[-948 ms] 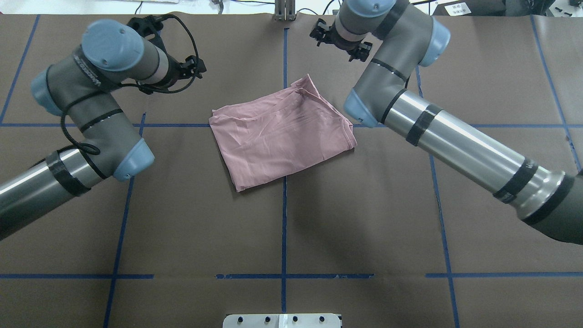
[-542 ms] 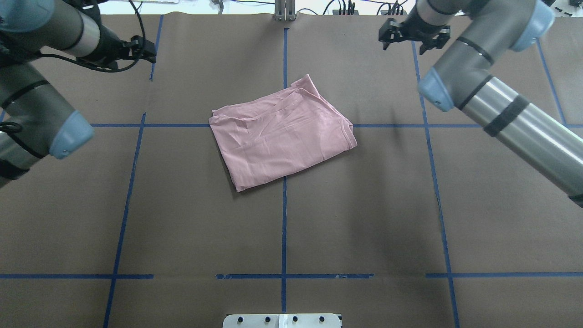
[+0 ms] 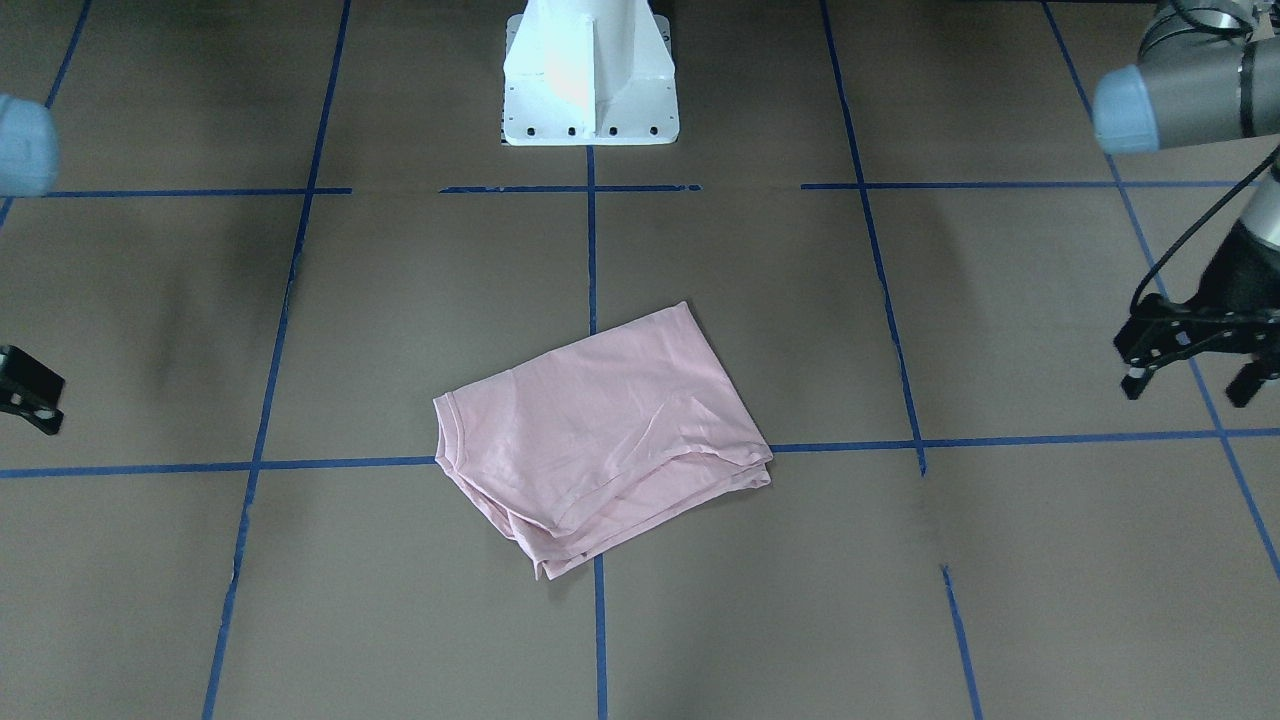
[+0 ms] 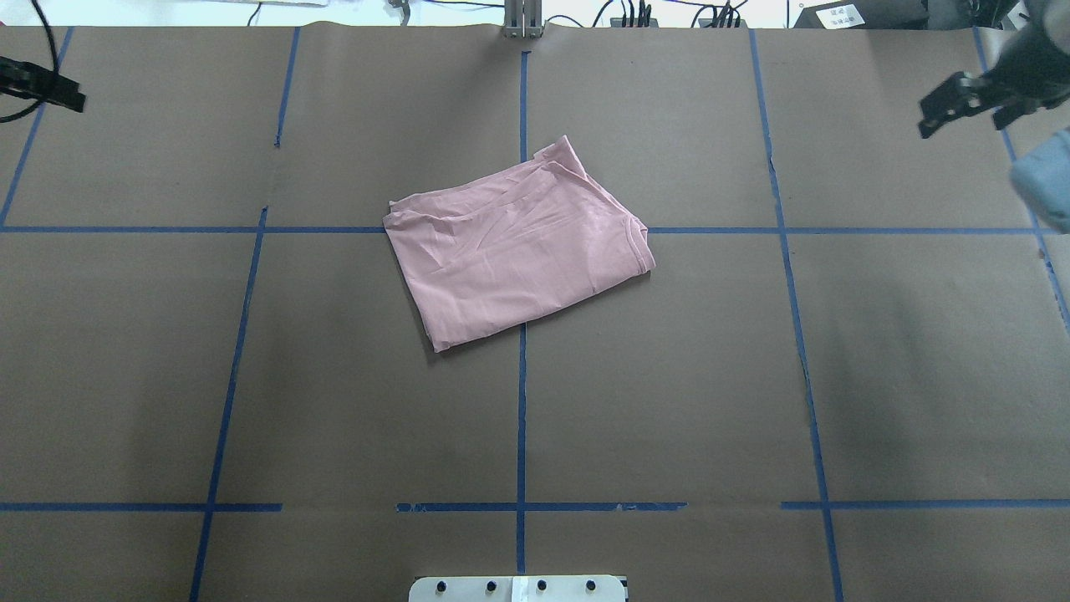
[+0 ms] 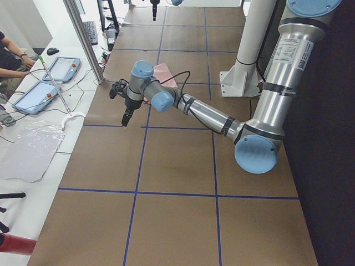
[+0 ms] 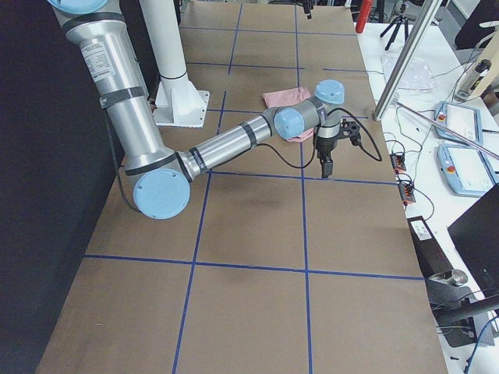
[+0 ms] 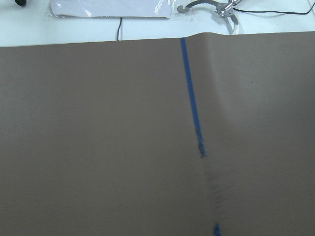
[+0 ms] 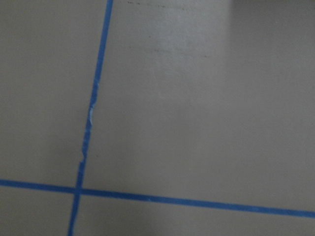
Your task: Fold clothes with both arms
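Note:
The clothes, one pale pink T-shirt (image 4: 518,242), lie folded into a slanted rectangle at the table's middle, also seen in the front view (image 3: 600,440); print and lettering are hidden. My left gripper (image 3: 1190,385) hovers far out on the robot's left, open and empty, with only its tip (image 4: 46,88) at the overhead view's left edge. The right gripper (image 4: 961,117) hangs near the far right corner, fingers apart, nothing between them; a part of it (image 3: 30,390) shows at the front view's left edge. Both are far from the shirt. The wrist views show brown table with blue tape, and the left one also the white surface beyond its edge.
Blue tape lines (image 4: 521,418) grid the brown table cover. The white pedestal base (image 3: 588,80) stands at the robot's side. Beyond the far edge a side table holds tablets (image 5: 52,77) and a plastic bag (image 5: 30,152); a person's arm (image 5: 11,64) rests there.
Both arms have swung outward from beside the shirt to the table's far corners. The shirt has not moved. Both grippers stay open.

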`<state>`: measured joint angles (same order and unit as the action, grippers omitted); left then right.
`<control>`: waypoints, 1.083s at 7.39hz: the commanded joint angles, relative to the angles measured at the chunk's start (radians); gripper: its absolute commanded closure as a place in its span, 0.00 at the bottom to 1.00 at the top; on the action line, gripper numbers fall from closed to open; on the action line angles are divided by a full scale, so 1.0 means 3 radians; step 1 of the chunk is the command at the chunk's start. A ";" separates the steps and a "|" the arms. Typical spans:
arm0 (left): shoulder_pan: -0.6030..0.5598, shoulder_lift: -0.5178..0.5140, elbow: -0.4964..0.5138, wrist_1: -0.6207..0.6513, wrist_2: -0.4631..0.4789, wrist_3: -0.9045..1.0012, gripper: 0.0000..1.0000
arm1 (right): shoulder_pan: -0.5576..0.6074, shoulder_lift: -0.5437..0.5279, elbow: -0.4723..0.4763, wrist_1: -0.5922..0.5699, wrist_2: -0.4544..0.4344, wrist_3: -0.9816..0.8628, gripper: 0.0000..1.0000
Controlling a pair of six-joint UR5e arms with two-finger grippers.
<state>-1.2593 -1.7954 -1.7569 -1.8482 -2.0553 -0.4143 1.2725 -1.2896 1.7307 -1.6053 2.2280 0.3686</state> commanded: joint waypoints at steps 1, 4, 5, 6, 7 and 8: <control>-0.0652 0.0216 0.0154 0.0096 -0.0428 0.1364 0.00 | 0.0542 -0.0501 0.0070 -0.0064 0.0355 -0.1015 0.00; -0.0778 0.0513 0.0257 0.0015 -0.0466 0.1913 0.00 | 0.0693 -0.0830 0.0111 -0.0008 0.0335 -0.1091 0.00; -0.0778 0.0519 0.0277 -0.0041 -0.0456 0.1913 0.00 | 0.0693 -0.0870 0.0040 -0.0008 0.0330 -0.1096 0.00; -0.0778 0.0686 0.0293 -0.0052 -0.0446 0.1918 0.00 | 0.0693 -0.0876 0.0065 -0.0008 0.0340 -0.1091 0.00; -0.0783 0.0748 0.0298 -0.0047 -0.0441 0.1923 0.00 | 0.0693 -0.0927 0.0045 -0.0008 0.0356 -0.1091 0.00; -0.0788 0.0830 0.0293 0.0004 -0.0471 0.1943 0.00 | 0.0693 -0.0947 0.0035 -0.0018 0.0371 -0.1085 0.00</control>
<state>-1.4939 -1.5777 -1.6693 -1.8581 -2.1904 0.1630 1.4801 -1.5629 1.7454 -1.6083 2.3339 0.0416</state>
